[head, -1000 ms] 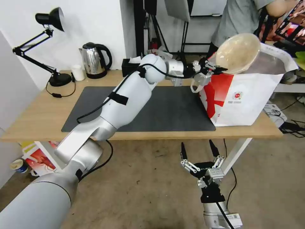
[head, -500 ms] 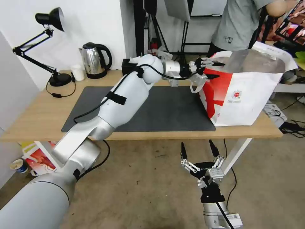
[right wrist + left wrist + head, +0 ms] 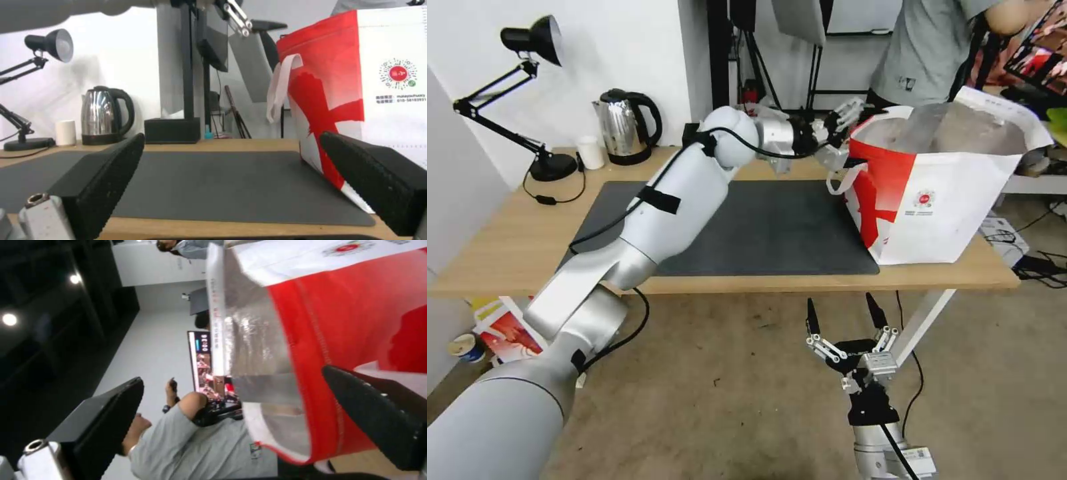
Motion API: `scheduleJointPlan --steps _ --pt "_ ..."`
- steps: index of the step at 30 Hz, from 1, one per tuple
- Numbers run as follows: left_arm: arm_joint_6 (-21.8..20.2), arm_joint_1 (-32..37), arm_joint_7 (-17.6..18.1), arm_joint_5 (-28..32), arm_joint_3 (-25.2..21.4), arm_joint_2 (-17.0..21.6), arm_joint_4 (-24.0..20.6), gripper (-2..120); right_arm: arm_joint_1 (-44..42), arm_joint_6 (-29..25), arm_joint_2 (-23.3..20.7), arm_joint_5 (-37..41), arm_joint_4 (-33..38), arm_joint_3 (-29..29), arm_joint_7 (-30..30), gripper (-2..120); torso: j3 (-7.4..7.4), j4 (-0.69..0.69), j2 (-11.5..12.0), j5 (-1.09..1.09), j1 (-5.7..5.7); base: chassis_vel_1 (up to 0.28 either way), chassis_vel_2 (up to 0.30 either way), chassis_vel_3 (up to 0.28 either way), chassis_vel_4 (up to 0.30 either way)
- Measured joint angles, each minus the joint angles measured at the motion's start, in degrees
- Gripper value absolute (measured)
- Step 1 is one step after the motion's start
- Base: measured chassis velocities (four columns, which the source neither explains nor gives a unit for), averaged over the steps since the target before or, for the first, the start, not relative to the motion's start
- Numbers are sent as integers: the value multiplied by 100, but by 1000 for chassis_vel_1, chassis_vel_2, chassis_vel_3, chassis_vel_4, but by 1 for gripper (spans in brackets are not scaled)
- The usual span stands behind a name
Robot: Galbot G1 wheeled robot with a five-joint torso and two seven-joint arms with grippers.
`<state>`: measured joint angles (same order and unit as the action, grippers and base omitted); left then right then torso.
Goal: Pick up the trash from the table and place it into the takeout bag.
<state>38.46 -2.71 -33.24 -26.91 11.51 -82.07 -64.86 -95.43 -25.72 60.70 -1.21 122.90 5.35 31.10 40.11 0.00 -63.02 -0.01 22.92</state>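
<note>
The takeout bag [image 3: 947, 200] stands upright on the right end of the table [image 3: 507, 247], mouth open, with its silver lining [image 3: 253, 340] showing. The trash is hidden from view, and the dark mat [image 3: 774, 227] is bare. My left gripper [image 3: 842, 130] hovers open just outside the bag's left rim, near the white loop handle [image 3: 839, 181]. In the left wrist view the left gripper [image 3: 231, 376] holds nothing, and the bag's red edge [image 3: 311, 380] lies between its spread fingers. My right gripper [image 3: 844, 317] is held open in front of the table's front edge. In the right wrist view the right gripper [image 3: 231, 138] faces the mat and bag [image 3: 356, 93].
Along the table's back edge stand a steel kettle [image 3: 627, 127], a small white cup [image 3: 590, 152], a black desk lamp [image 3: 550, 167] and a black tissue box [image 3: 694, 141]. A person in a grey shirt [image 3: 927, 47] stands behind the bag. Cables lie on the floor at the right.
A second ago my left gripper held the tan bowl tilted over the bag's mouth. The bowl has left the gripper and dropped from sight. The open gripper has drawn back left of the rim.
</note>
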Motion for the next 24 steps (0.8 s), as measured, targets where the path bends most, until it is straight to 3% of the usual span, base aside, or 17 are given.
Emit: scheduleJointPlan --steps 11,18,24 --pt "-592 -52 -84 1051 -61 806 -450 100 0 0 0 0 0 1 0 100 0 0 0 0 0 0 0 0 0" --pt "-1097 500 -16 2037 -402 1791 -1327 100 -1 0 0 0 0 0 0 100 0 0 0 -1 1 0 0 0 0" --pt "-1300 862 78 2444 -757 2326 -1774 100 0 0 0 0 0 0 0 100 0 0 0 -2 1 0 0 0 0"
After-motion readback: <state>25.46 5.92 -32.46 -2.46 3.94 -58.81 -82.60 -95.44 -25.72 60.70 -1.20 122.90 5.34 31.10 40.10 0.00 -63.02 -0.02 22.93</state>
